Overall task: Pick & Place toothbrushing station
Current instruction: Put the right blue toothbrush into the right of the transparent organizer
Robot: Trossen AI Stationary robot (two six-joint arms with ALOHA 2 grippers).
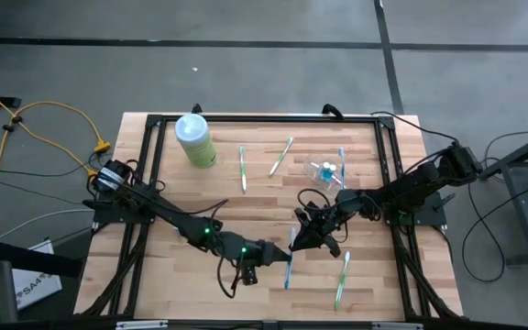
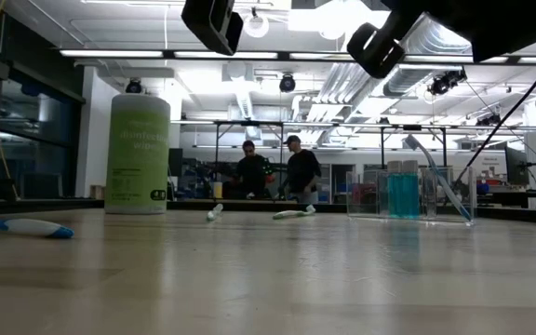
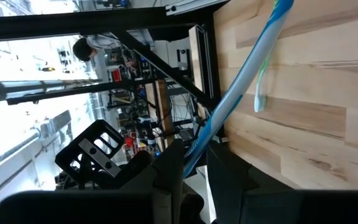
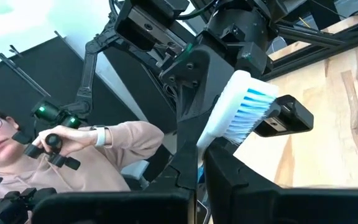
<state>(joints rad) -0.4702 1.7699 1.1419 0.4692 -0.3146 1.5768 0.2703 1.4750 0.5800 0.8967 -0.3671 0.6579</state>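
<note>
Flanking the toothbrushing station [image 1: 324, 171]: green wipes bottle [image 1: 194, 140], scattered toothbrushes [image 1: 243, 168].

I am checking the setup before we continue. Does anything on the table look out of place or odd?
Yes. One blue toothbrush is gripped near its middle, by the left pincer and the right pincer, above the table. Other toothbrushes lie scattered, not in the clear holder.

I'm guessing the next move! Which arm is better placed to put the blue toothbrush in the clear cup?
Probably the right. The right gripper sits closer to the clear cup, which lies on that arm's side. The left gripper, holding the blue toothbrush, is farther away.
</note>
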